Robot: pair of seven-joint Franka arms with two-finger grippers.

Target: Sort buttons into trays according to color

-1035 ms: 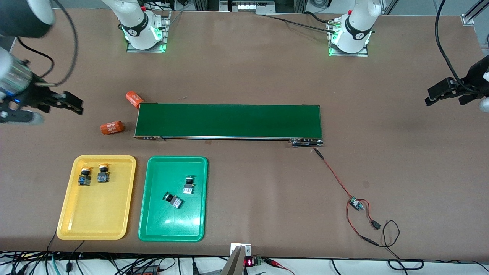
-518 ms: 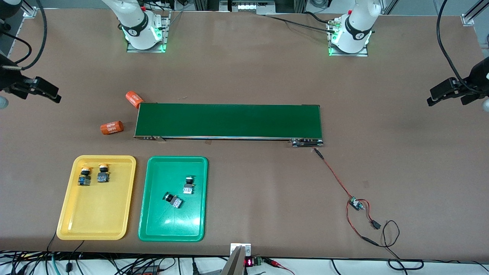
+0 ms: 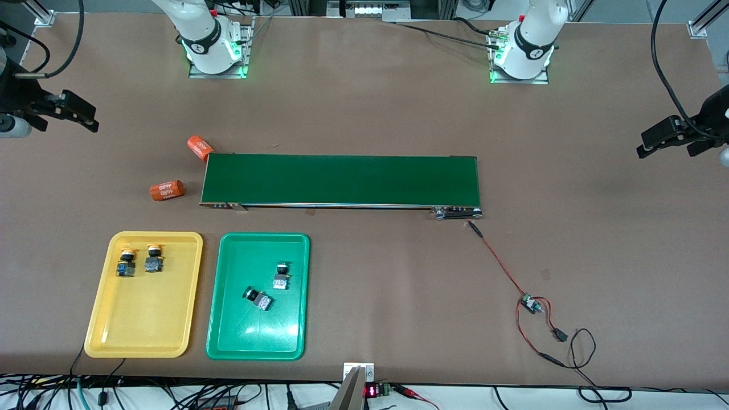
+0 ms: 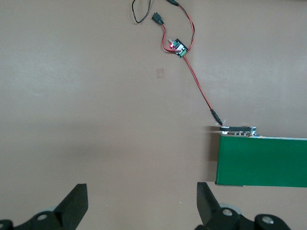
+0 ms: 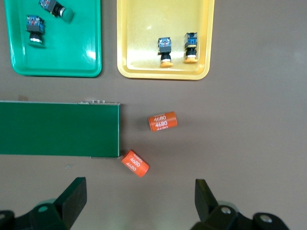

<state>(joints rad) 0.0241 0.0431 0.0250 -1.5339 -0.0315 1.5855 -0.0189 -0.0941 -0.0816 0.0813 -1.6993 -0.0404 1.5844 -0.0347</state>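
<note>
2 yellow buttons [image 3: 139, 260] in yellow tray [image 3: 142, 341]; 2 green buttons [image 3: 269, 289] in green tray [image 3: 253, 347]; both grippers' jaws open, empty.

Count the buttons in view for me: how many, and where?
4. Two yellow-capped buttons sit side by side in the yellow tray. Two green-capped buttons lie in the green tray. None seems hidden.

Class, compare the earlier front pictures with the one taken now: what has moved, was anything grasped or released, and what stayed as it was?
Only the right gripper clearly moved: it drew back toward its own end of the table, away from the front camera, open and empty. The left gripper barely shifted, open too. Nothing was grasped or released. The yellow buttons in the yellow tray and the green buttons in the green tray stayed put.
</note>
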